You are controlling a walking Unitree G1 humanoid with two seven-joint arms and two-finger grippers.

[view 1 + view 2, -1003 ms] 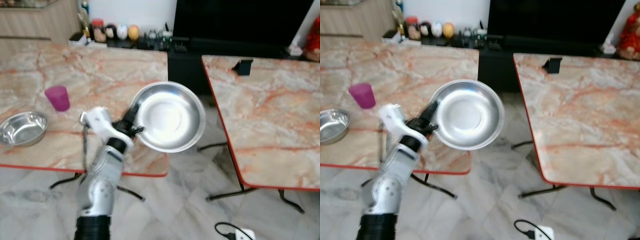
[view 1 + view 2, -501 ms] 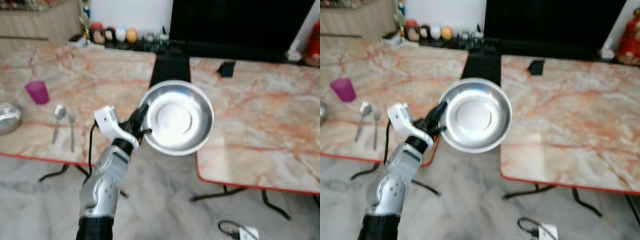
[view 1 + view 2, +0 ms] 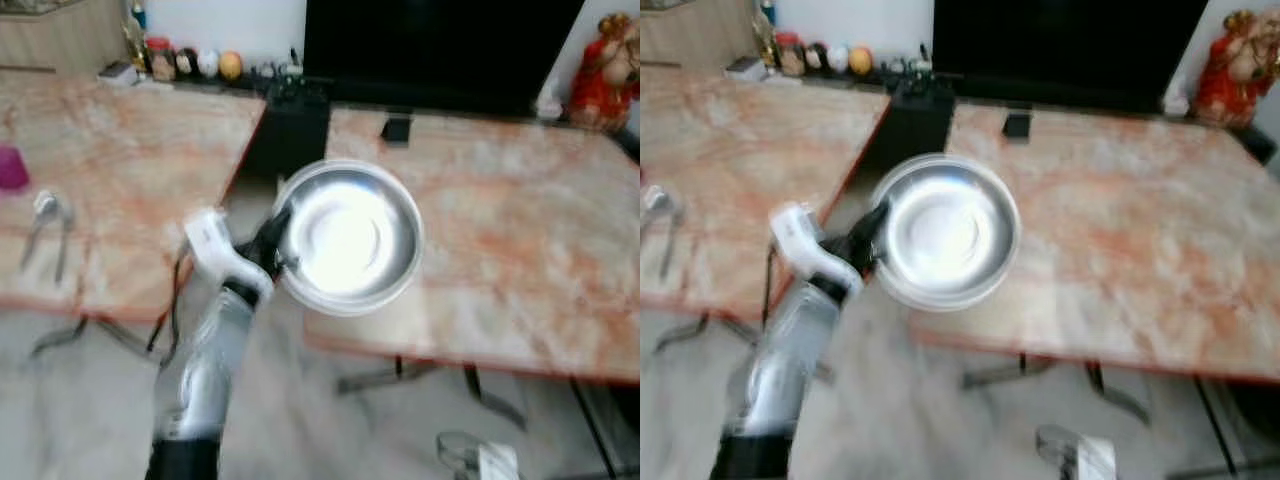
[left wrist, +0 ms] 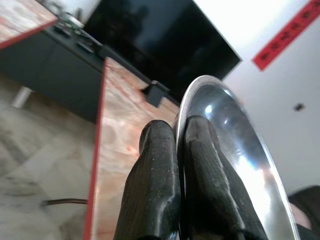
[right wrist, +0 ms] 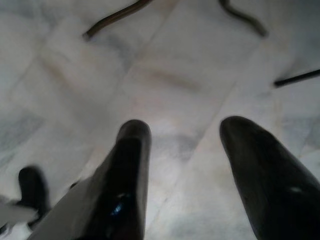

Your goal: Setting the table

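Left eye view, blurred: the left gripper (image 3: pixel 272 252) pinches the rim of a round, shallow steel bowl (image 3: pixel 347 238), holding it in the air with its shiny, mirror-bright hollow facing up. It hangs over the near left corner of the right-hand table (image 3: pixel 520 210), a flat slab of pink-and-cream marble pattern with a red edge. A matching table (image 3: pixel 130 150) stands to the left, bearing a spoon and fork (image 3: pixel 45 228) and a magenta cup (image 3: pixel 10 166) at the frame's edge.

In the left wrist view, two thick, matte black fingers (image 4: pixel 152 190) press together on the thin metal rim.

The right gripper (image 5: pixel 185 175) hangs idle with fingers spread over pale, veined floor tiles.

Judging by this, the setting is partway done: cutlery is laid, and the bowl is not yet placed.
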